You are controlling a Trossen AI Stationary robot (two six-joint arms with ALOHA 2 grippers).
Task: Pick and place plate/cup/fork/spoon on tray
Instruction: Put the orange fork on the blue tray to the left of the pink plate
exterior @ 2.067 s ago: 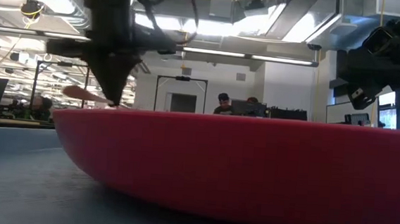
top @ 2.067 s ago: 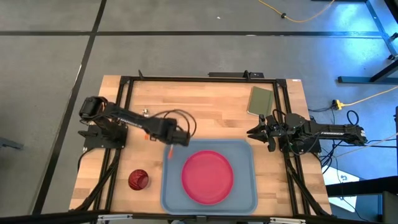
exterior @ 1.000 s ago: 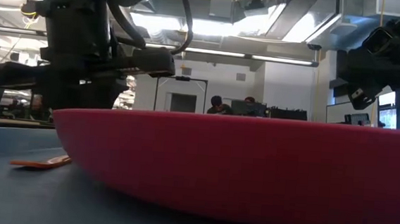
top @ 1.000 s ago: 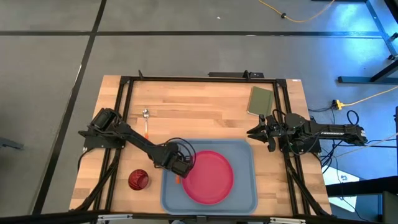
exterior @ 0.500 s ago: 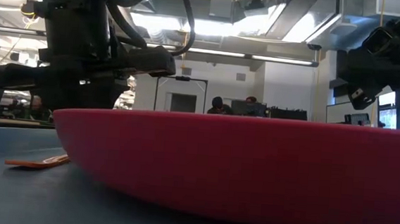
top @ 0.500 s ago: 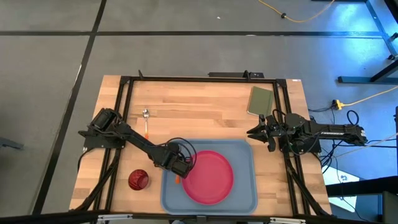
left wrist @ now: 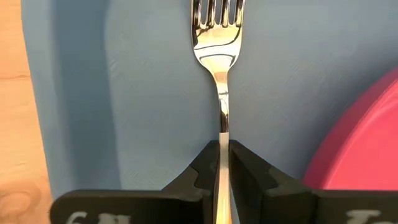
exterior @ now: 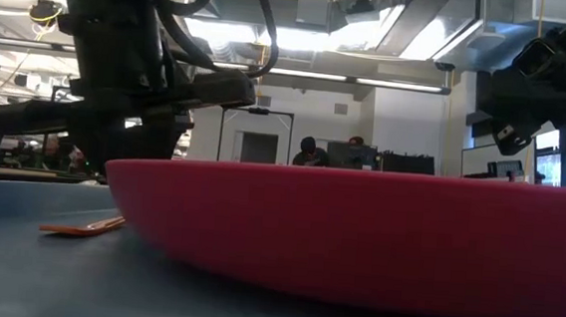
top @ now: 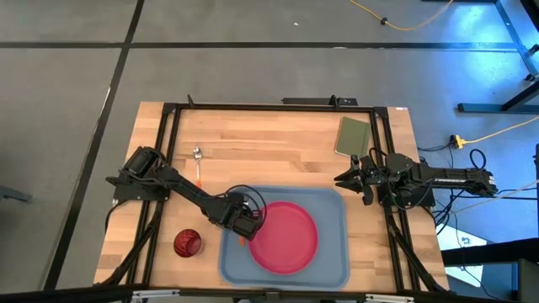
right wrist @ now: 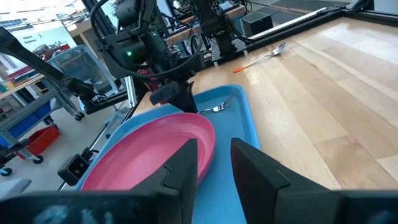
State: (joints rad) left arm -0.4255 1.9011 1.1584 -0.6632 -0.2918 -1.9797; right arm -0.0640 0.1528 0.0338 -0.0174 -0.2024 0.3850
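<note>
The left gripper point(top: 243, 225) is positioned over the left part of the tray point(top: 328, 204), its fingers point(left wrist: 249, 177) pressed together on the stem of the fork point(left wrist: 219, 74). The fork extends forward from the fingertips and appears to lie on the tray floor, though contact under the prongs cannot be confirmed. The plate point(top: 283, 237) sits on the tray immediately to the right of this gripper. The cup point(top: 187, 243) stands on the table point(top: 278, 143) to the gripper's left, off the tray. The spoon point(top: 197, 162) lies on the table behind it, well apart. The right gripper point(top: 346, 180) waits at the table's right edge, fingers spread, near the green pad point(top: 354, 136).
</note>
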